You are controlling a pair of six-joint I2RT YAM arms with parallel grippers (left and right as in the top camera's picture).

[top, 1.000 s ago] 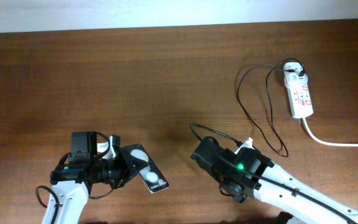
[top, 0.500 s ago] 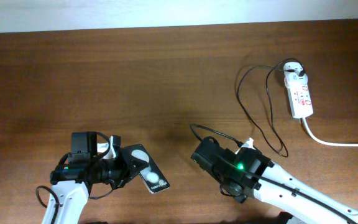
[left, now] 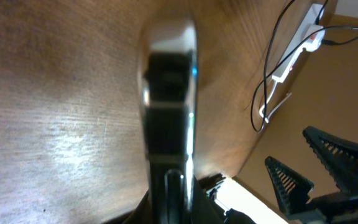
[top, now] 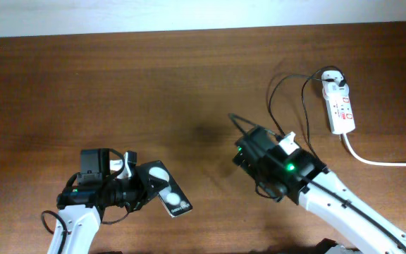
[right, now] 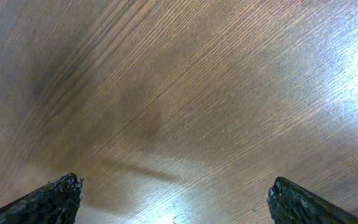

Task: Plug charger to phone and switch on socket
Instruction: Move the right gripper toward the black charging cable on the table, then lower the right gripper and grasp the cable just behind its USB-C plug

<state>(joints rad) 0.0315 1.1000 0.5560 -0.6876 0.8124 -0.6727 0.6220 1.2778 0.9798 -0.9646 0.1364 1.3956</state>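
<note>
The left gripper (top: 142,189) sits low on the left of the table (top: 118,85), clamped shut on one end of the phone (top: 169,192). The phone sticks out toward the middle of the table with its two white circles facing up. In the left wrist view it shows edge-on and blurred, so I can't make out its port.

The right gripper (right: 174,182) hangs over bare wood near the middle, right of the phone and well apart from it. Its jaws are spread wide with nothing between them. The right wrist view shows only wood grain between the two dark fingertips (right: 55,196).

The charger (top: 287,120) is a thin black cable that loops across the right side of the table. Its adapter (top: 335,83) sits in the far end of the socket (top: 341,107), up by the right edge. The free tip (top: 232,117) lies up by the socket's far end, and from above I can't tell whether the right arm touches the cable. The plug tip is not at the phone, and the two are well apart.

The socket lies lengthwise with red marks on its face, too small to show how its switches stand. A thick white cord (top: 379,161) runs off from its near end to the right.
</note>
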